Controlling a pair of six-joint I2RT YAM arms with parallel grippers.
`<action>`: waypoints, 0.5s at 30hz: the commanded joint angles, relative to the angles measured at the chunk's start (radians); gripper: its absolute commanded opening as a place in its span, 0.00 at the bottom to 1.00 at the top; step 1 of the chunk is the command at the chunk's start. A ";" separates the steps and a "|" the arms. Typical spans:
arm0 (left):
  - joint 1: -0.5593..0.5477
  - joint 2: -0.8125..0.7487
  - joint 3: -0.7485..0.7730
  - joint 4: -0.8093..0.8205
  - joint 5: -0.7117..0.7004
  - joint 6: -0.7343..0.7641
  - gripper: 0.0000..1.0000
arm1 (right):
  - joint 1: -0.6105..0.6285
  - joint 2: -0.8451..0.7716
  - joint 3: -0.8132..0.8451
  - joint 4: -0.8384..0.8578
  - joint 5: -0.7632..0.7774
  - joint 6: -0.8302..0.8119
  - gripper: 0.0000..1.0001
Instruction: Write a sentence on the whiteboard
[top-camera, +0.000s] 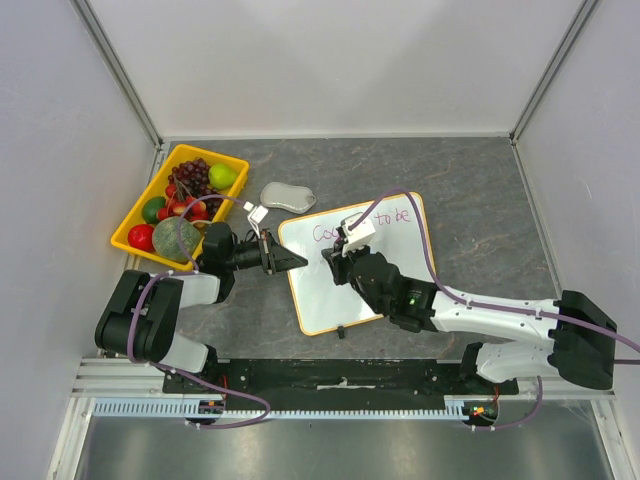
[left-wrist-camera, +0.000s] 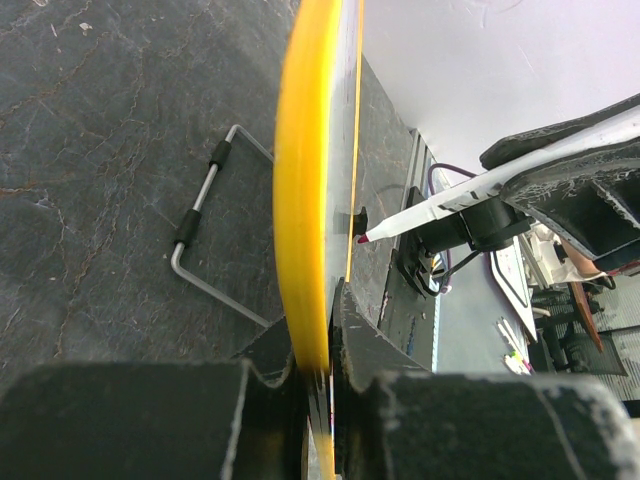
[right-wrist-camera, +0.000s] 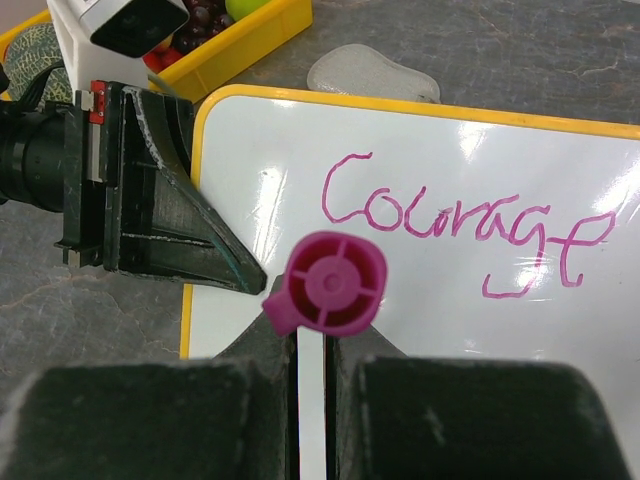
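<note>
Whiteboard (top-camera: 320, 295) sits mid-frame in the top view on the tabletop (top-camera: 480, 180), purple sentence (top-camera: 392, 214) along its upper edge. Left hand (top-camera: 292, 261) clamps its yellow left rim; right hand (top-camera: 336, 262) grips a marker (right-wrist-camera: 330, 282) over the board.

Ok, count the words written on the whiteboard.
3. "Courage" sits at the whiteboard's top left, with "to" and "be" following on the same line. The right arm covers the area below, so more may be hidden.
</note>
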 joint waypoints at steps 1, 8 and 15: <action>-0.012 0.023 -0.003 -0.047 -0.078 0.159 0.02 | 0.004 0.004 -0.016 0.040 0.036 0.018 0.00; -0.014 0.021 -0.005 -0.049 -0.079 0.162 0.02 | 0.004 0.000 -0.045 0.025 0.041 0.030 0.00; -0.012 0.020 -0.007 -0.049 -0.079 0.160 0.02 | 0.002 -0.019 -0.073 0.005 0.044 0.039 0.00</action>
